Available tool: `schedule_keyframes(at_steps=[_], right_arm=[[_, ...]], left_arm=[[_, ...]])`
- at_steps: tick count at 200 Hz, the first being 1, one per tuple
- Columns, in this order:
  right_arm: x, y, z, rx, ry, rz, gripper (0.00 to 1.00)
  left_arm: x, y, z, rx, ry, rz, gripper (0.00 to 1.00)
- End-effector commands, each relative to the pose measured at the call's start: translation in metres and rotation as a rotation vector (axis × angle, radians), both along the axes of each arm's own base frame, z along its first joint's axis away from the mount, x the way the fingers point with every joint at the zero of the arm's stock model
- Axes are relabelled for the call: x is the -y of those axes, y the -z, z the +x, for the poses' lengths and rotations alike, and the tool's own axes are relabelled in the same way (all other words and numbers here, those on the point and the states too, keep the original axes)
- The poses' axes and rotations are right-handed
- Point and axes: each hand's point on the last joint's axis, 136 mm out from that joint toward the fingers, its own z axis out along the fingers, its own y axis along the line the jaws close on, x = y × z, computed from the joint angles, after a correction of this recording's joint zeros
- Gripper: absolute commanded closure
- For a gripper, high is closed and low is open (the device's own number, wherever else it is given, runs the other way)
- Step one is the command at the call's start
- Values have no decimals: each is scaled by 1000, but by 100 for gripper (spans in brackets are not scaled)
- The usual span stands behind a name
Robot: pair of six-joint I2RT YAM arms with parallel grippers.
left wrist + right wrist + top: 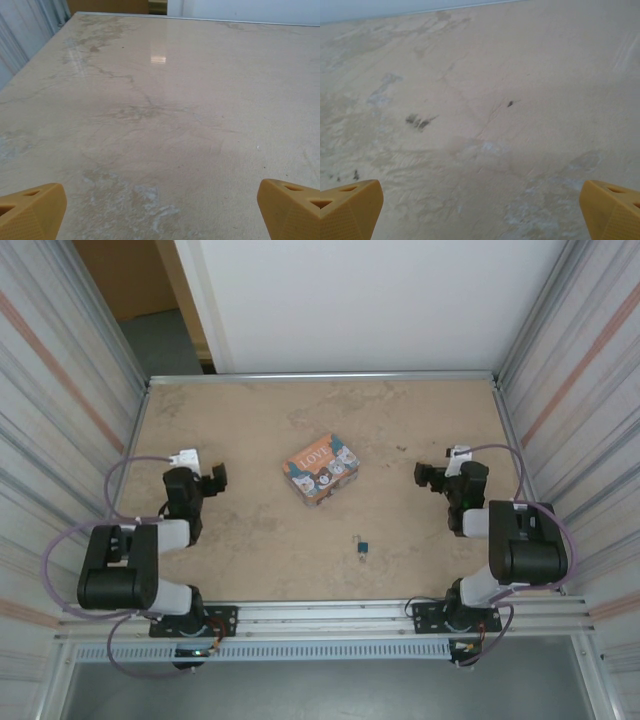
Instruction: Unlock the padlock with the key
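Observation:
The tiny teal-blue padlock (pixel 361 548) lies on the beige table, in front of the middle and nearer the front edge, its thin dark shackle pointing away from the arms. At this size I cannot make out a key separate from it. My left gripper (pixel 214 480) hovers at the left, well away from the padlock, and is open. In the left wrist view its yellow fingertips (pixel 32 210) stand wide apart over bare table. My right gripper (pixel 430 477) is on the right side, open too, and its yellow fingertips (pixel 610 207) have nothing between them.
An orange-sided tin box (pixel 321 467) with cat pictures and "LOVE" on its lid sits mid-table, behind the padlock. A metal frame (pixel 320 375) edges the table, with striped walls on both sides. Both arm bases are bolted to the front rail (pixel 320 615).

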Motion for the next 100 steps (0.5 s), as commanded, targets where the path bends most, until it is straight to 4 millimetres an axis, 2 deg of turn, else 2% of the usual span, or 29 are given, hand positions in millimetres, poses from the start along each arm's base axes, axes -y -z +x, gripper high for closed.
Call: schedule_keyframes(at_steps=[1,25,100], right_arm=[[1,-1,4,-3,-4,14,0],[8,-1,6,-13,51,-2,0],[7,-1,6,-10,53,-13,0]], left_arm=[[8,-6,8,76,66,12,1],[13,-2,13,27,93,5,1],[19,-1,17,9,114,36,1]])
